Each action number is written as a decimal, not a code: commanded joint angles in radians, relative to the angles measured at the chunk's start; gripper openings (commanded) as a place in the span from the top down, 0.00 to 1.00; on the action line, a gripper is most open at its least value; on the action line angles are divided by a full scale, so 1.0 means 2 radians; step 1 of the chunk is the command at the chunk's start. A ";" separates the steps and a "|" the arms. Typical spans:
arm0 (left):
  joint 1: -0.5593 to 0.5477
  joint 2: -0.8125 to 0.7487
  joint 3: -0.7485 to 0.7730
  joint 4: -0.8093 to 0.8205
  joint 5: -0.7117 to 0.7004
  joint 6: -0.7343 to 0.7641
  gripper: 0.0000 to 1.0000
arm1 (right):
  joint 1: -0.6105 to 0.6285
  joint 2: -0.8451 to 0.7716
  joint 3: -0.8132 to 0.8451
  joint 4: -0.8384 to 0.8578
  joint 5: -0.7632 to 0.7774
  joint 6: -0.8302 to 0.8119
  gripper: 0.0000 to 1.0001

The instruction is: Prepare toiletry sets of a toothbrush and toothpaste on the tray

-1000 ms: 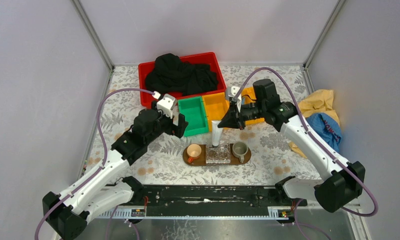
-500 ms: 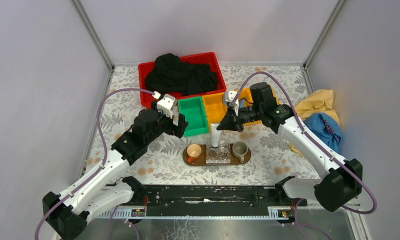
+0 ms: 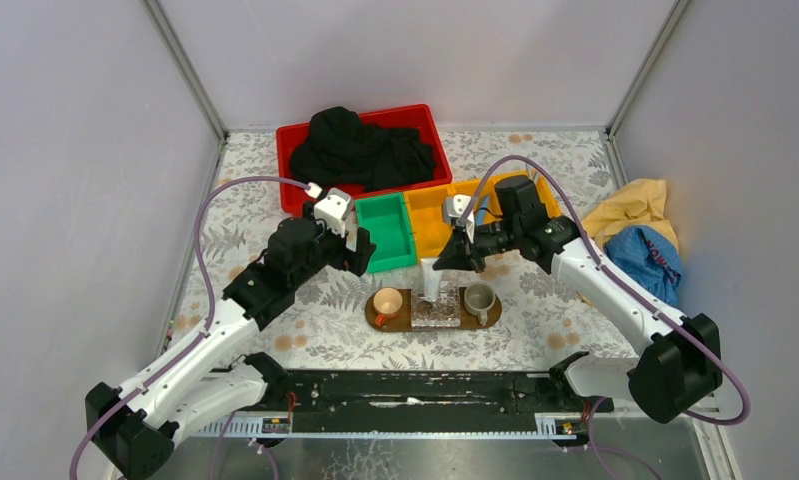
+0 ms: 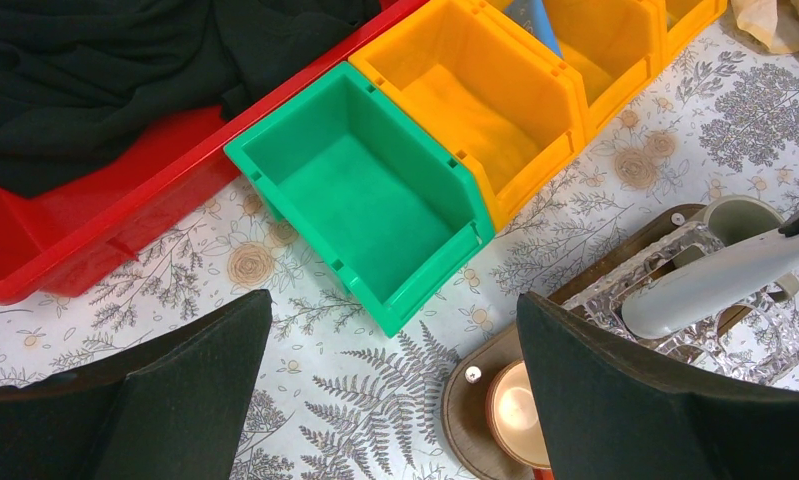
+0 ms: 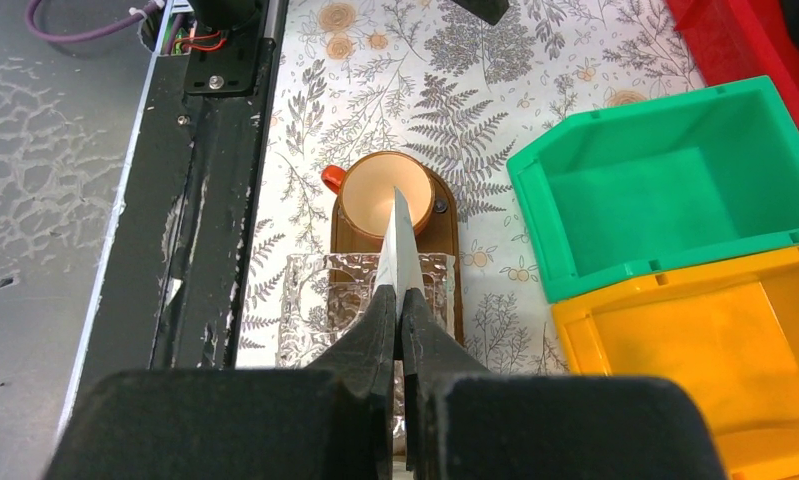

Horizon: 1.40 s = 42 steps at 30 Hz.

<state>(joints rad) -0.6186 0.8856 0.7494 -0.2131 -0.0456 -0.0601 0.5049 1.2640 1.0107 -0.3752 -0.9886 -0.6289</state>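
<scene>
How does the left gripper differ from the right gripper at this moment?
The left gripper is open and empty; the right gripper is shut on the silvery-white toothpaste. The left gripper hangs by the green bin; the right gripper hangs over the clear box on the tray. Both are above the table.

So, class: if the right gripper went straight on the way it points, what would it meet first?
Probably the clear box: the right gripper, shut on the tube, aims at it, tube end leading. Depth is unclear.
</scene>
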 commanded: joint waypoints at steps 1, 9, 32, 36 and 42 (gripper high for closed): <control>0.005 0.001 -0.003 0.021 -0.006 0.009 0.00 | 0.008 -0.008 -0.003 0.039 -0.020 -0.015 1.00; 0.005 0.002 -0.003 0.020 -0.006 0.009 0.00 | 0.013 0.000 -0.024 0.069 -0.020 -0.014 1.00; 0.005 0.007 -0.002 0.019 -0.003 0.009 0.00 | 0.023 0.001 -0.076 0.124 -0.017 -0.035 0.97; 0.005 0.007 -0.002 0.019 -0.003 0.009 0.00 | 0.024 -0.001 -0.073 0.125 -0.011 -0.036 0.97; 0.005 0.007 -0.002 0.019 -0.003 0.009 0.00 | 0.025 -0.002 -0.066 0.116 -0.012 -0.045 0.97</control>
<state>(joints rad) -0.6186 0.8989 0.7494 -0.2134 -0.0456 -0.0574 0.5426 1.2774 0.8619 -0.1699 -0.9924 -0.6823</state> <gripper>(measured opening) 0.998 0.030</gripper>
